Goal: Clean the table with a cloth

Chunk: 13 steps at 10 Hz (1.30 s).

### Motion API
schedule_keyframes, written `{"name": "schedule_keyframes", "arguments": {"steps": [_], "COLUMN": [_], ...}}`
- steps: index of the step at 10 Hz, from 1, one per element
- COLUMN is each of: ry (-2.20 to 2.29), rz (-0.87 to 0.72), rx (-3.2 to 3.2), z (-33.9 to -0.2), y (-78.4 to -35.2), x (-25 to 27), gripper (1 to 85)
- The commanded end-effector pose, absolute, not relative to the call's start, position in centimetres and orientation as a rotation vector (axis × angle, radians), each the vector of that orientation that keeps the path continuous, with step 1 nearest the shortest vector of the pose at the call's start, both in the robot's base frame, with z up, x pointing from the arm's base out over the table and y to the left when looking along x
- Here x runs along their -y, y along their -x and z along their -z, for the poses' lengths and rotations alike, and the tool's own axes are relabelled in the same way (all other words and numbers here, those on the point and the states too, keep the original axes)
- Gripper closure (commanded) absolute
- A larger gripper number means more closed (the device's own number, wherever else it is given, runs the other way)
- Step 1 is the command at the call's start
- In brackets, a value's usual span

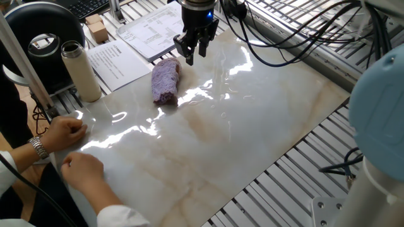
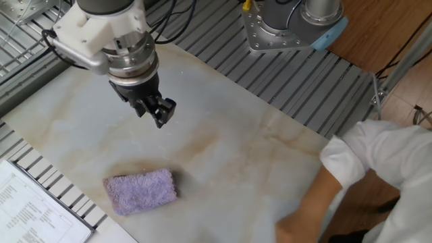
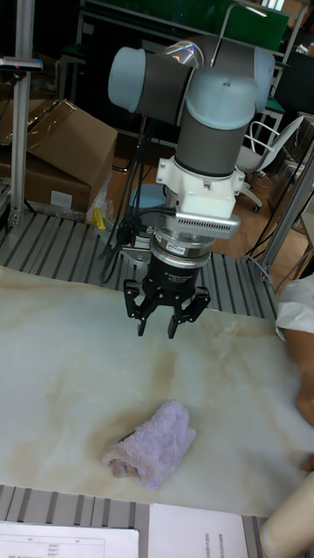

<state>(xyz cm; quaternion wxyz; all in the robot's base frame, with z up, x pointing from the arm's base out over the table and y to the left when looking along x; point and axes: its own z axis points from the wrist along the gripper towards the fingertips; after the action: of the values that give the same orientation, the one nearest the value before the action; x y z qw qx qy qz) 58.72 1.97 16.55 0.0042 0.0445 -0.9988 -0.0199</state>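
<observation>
Lavender cloth bundled on table — long axis toward paper sheets; pincer above — fingers apart, empty.

Pale grey-blue rounded joint housings, dark grey arm tube, white ribbed wrist collar, silver ring. Black two-fingered end effector with linkage fingers; black cables looping behind; blue light near the wrist.
</observation>
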Motion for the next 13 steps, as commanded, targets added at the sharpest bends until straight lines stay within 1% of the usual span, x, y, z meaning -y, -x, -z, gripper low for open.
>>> {"name": "schedule_keyframes", "arguments": {"steps": [1,3,5,8,10,13], "ry": [-0.095,-0.052,-0.037,-0.054,-0.081,-0.042], "rz": [0.069,0.088,0.081,0.059,0.07,0.064], "rx": [3.121,3.137,3.137,3.124,3.099,3.131], "z": [-16.7,-15.3,-14.7,-15.5,-15.5,-15.3], "y": [-58.7,-60.1,-60.9,-61.5,-60.9,-61.8], "x": [-2.0,-3.2,-3.9,-2.9,-3.0,-3.1], "gripper": [32.3,29.7,29.7,30.0,30.3,30.0]}}
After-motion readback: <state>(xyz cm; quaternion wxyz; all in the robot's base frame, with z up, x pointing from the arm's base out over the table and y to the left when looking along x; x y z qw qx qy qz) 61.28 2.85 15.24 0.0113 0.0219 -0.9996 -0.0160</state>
